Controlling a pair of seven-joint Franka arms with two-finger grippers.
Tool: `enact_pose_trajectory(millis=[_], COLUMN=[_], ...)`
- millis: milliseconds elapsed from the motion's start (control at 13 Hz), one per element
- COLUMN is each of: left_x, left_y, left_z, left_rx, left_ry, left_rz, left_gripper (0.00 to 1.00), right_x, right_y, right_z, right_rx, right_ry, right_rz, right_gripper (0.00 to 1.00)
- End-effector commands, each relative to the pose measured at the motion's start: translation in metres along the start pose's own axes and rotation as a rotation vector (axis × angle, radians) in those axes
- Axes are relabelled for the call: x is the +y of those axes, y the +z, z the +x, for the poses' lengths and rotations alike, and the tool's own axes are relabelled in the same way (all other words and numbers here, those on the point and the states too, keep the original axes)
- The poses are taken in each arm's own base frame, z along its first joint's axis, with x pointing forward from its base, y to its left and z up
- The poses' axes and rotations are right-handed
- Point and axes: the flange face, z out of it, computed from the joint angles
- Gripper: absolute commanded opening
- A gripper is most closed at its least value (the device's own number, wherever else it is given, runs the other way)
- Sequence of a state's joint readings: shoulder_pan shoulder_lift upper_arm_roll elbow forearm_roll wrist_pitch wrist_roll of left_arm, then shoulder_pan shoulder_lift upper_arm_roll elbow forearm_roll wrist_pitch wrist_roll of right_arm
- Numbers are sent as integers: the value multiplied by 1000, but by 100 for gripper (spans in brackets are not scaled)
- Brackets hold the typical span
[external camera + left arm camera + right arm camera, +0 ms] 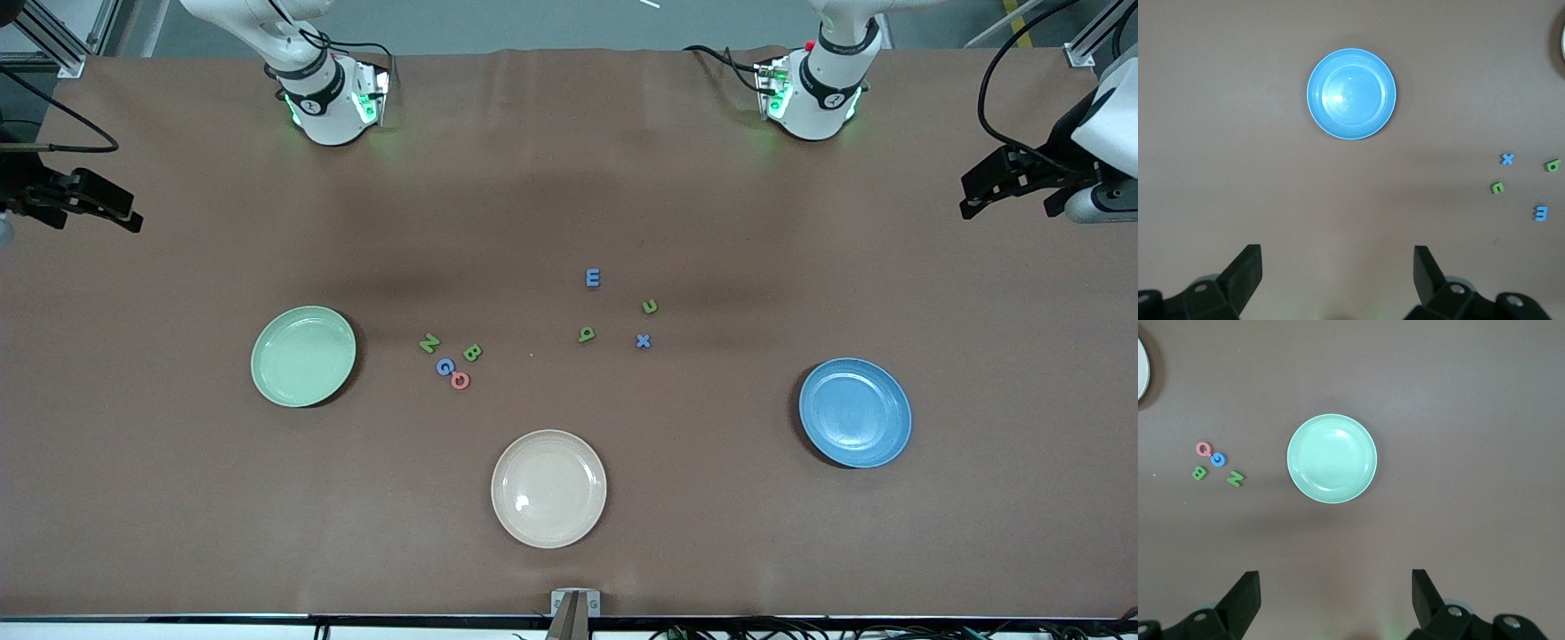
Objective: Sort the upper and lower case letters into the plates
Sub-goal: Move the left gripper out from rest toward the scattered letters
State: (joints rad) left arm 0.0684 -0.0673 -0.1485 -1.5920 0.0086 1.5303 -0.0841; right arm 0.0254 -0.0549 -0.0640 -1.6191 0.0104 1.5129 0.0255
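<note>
Both arms wait at the desk's ends, the left hand (1337, 280) and right hand (1335, 603) gaping open, empty. The letters (453, 363) lie loose between the mint plate (303, 356) and blue plate (854, 412) (cream plate (548, 488) nearer the camera).

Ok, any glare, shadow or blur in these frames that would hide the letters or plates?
Front view: a small glare spot on the cream plate, soft broad shadows on the cloth, letters readable. Left wrist view: faint sheen inside the blue plate, sharp. Right wrist view: mint plate evenly lit, letters crisp.
</note>
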Motion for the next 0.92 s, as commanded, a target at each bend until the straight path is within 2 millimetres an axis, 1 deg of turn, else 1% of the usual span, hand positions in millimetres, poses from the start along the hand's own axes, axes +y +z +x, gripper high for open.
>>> enact_pose_trajectory(millis=[0, 230, 307, 383, 460, 537, 614, 690, 844], left_x=[0, -4, -7, -5, 1, 12, 22, 31, 59], left_y=[-7, -8, -2, 9, 25, 48, 66, 89, 142], left_z=[-5, -5, -1, 4, 10, 9, 13, 14, 17], left_rx=[0, 2, -9, -30, -62, -102, -92, -93, -63], left_ry=[13, 11, 12, 23, 20, 12, -25, -38, -60], left_rz=[-1, 0, -1, -2, -3, -3, -4, -2, -8], left_gripper=[100, 100, 100, 100, 100, 100, 100, 100, 100], right_x=[4, 6, 7, 6, 7, 7, 6, 5, 6], right_y=[-6, -3, -3, -3, 0, 0, 0, 0, -1], right_z=[-5, -7, -8, -10, -13, -15, -15, -15, -14], right_rx=[5, -1, -1, -1, -2, 1, -1, 1, 5], right_ry=[6, 9, 9, 7, 7, 9, 7, 6, 7], right_rz=[4, 13, 13, 13, 14, 14, 14, 15, 19], right_gripper=[100, 100, 100, 100, 100, 100, 100, 100, 100])
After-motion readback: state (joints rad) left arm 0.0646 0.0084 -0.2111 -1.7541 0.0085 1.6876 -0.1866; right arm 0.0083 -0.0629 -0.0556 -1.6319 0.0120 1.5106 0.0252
